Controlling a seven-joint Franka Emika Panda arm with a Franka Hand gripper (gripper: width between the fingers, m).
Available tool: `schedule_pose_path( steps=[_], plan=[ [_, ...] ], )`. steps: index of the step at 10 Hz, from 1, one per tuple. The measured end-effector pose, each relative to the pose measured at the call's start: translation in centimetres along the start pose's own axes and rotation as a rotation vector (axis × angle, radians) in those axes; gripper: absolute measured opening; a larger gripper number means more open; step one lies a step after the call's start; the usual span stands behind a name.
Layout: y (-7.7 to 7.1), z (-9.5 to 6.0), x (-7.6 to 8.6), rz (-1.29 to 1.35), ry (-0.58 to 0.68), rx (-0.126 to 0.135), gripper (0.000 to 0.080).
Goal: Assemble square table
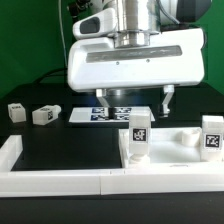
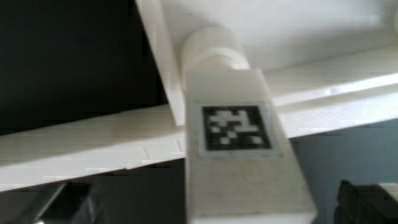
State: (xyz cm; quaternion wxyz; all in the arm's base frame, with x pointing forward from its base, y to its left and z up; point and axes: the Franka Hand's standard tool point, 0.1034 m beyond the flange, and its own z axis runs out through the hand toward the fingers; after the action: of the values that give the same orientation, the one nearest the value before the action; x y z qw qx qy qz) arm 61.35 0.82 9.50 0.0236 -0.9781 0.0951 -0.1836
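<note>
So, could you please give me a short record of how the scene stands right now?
jaws: open, holding nothing
centre leg: upright, tagged, centred in the wrist view
right leg: upright, tagged, at the exterior view's right
loose legs: outer leg and inner leg, on the table at the exterior view's left
marker board: flat, behind the jaws
border rails: along the front
</note>
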Motion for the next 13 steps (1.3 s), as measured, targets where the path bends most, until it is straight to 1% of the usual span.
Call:
schedule_pose_path(
  steps=[1, 3, 4, 5, 6, 8, 9, 10, 11, 12, 13],
  plan=[
    [-0.3, 0.3, -0.7, 0.004, -0.1, 0.012, 0.0649],
    [-1.1, 0.3, -0.1, 0.017, -0.273, 0.041, 0.0649],
    [-1.3, 0.5, -0.4, 0.015, -0.337, 0.047, 0.0649],
    [-1.1, 0.7, -0.5, 0.019, -0.417, 0.05, 0.0649],
    [-0.7, 1.2, 0.4, 0.02, -0.38, 0.042, 0.0649],
    [-0.6, 1.8, -0.1, 0.016, -0.358, 0.021, 0.0649],
    [-0.8, 1.8, -0.1, 0.026, -0.349, 0.019, 0.0649],
    [-0.8, 1.8, -0.1, 0.035, -0.349, 0.019, 0.0623],
    [-0.8, 1.8, -0.1, 0.045, -0.349, 0.018, 0.0623],
    [-0.8, 1.8, -0.1, 0.052, -0.349, 0.017, 0.0431],
    [-0.7, 1.8, -0.1, 0.13, -0.35, 0.002, 0.0431]
  ],
)
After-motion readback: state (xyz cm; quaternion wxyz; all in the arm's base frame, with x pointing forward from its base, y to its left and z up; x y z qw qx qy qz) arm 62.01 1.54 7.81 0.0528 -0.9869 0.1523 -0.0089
